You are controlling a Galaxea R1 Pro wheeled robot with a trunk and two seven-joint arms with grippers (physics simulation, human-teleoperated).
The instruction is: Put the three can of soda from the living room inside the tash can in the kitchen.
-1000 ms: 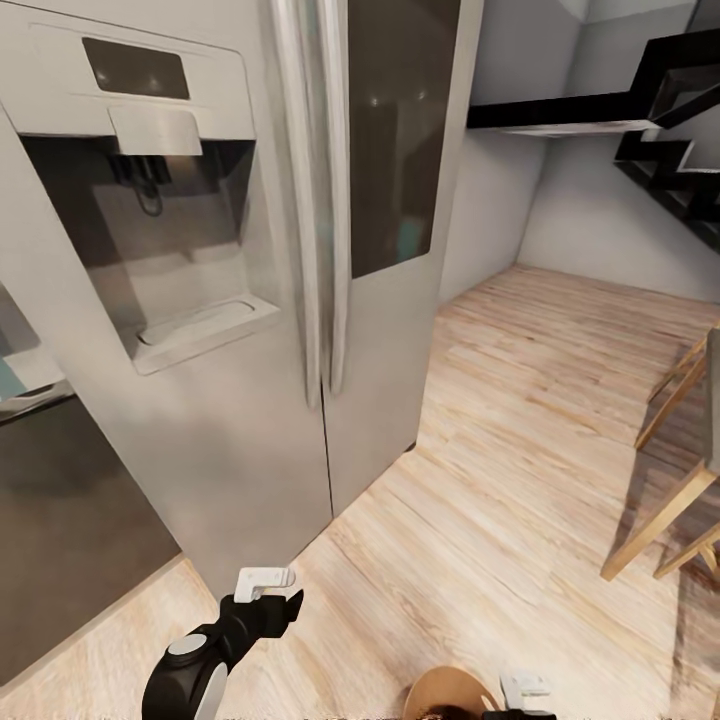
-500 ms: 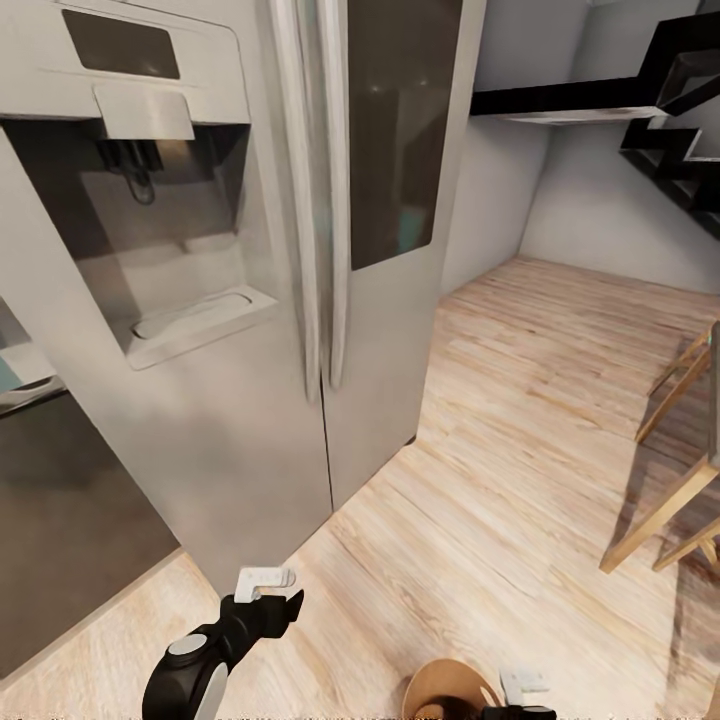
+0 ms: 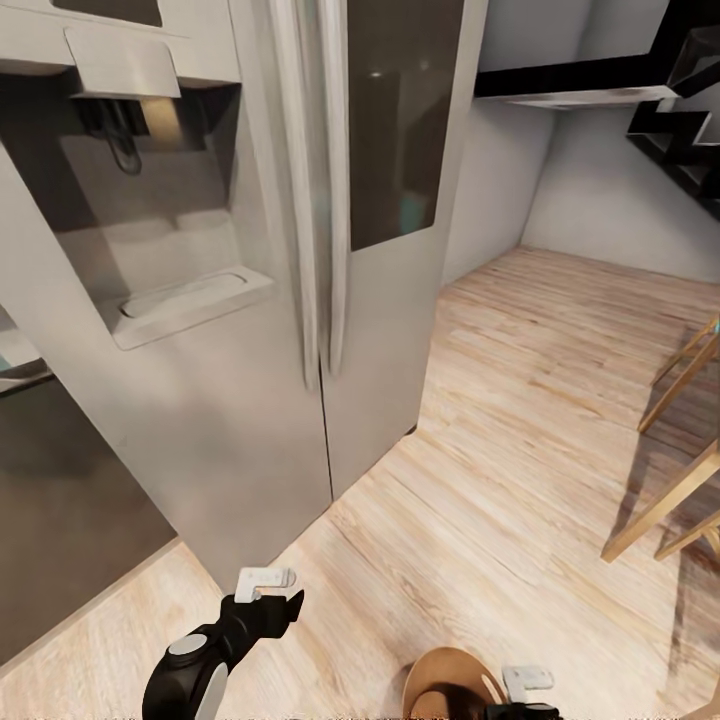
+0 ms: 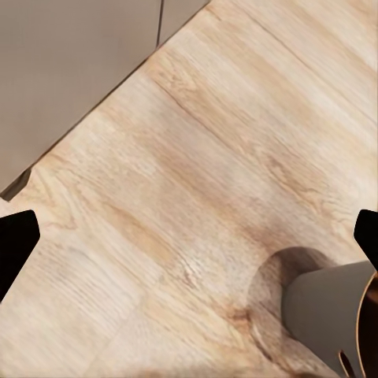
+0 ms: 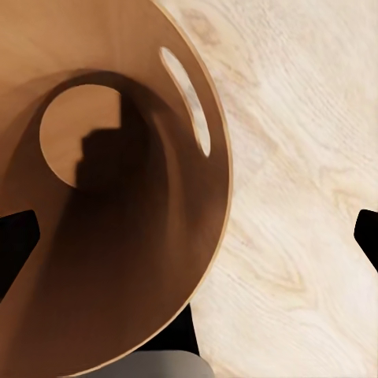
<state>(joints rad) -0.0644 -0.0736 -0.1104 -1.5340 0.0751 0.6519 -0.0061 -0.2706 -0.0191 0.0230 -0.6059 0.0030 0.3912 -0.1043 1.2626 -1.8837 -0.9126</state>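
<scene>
Parked beside the tall steel fridge point(image 3: 300, 250) on wood floor point(image 3: 520, 420). Tash can point(image 3: 450, 680) out from the fridge's foot, its bottom bare of cans. Right claw point(image 5: 189, 236) spread wide over its rim; left claw point(image 4: 189, 236) likewise spread, empty. Risk: knocking the light bin over when turning away.
</scene>
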